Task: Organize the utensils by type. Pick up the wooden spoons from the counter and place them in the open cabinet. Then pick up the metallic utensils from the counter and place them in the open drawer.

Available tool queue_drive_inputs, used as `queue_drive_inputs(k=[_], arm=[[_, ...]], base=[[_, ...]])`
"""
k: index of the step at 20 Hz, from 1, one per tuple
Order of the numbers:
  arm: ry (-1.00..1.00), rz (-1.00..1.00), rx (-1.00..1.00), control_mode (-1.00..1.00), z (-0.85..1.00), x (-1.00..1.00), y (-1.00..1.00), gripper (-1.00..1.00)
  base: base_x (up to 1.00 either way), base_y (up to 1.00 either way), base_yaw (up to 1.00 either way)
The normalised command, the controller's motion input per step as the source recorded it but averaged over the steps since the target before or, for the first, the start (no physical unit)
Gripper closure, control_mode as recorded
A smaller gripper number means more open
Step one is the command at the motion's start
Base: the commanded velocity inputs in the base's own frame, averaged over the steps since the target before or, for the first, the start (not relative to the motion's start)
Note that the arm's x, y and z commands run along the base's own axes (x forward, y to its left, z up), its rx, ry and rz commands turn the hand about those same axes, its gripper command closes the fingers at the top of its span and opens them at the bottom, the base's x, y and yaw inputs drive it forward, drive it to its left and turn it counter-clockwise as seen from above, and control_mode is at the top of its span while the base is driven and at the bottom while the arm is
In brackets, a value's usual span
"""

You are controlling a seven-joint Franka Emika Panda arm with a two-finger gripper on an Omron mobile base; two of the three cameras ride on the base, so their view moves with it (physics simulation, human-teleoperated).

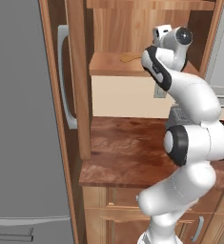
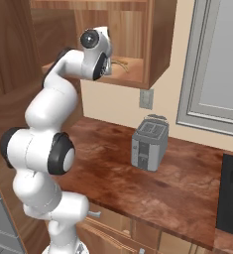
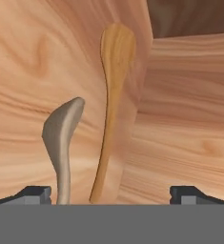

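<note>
Gripper [image 3: 111, 193] reached up into the open cabinet [image 2: 160, 44], fingertips [image 3: 35, 194] spread wide at 7 and 5 o'clock in the hand view, nothing between them. Orange-brown wooden spoon [image 3: 112, 95] flat on the light shelf, bowl toward 12 o'clock, handle end toward 6. Pale beige wooden spoon [image 3: 61, 138] just beside it at 9 o'clock, apart from it, its lower end close by the left fingertip. In the left base view, a spoon bowl [image 1: 128, 57] showing on the shelf at 9 o'clock of the wrist. Grey toaster [image 2: 148, 144] on the counter [image 2: 182, 193] below, at 5 o'clock of the cabinet in the right base view.
</note>
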Motion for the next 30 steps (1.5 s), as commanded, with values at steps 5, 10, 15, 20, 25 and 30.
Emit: queue_drive_inputs(k=[5, 10, 15, 20, 25, 30], arm=[[-0.05, 0.00, 0.00, -1.00, 0.00, 0.54, -0.21, -1.00], [-0.09, 0.07, 0.00, -1.00, -0.01, 0.10, -0.23, -1.00], [0.00, 0.03, 0.23, -1.00, -0.05, 0.00, -0.20, -1.00], [0.00, 0.00, 0.30, -1.00, -0.07, 0.03, -0.03, -1.00], [0.02, 0.00, 0.20, -1.00, 0.00, 0.00, 0.08, -1.00], [0.06, 0.00, 0.05, -1.00, 0.00, 0.00, 0.22, -1.00]], base=[[0.00, 0.00, 0.00], [0.00, 0.00, 0.00], [0.00, 0.00, 0.00], [0.00, 0.00, 0.00], [0.00, 0.00, 0.00], [0.00, 0.00, 0.00]])
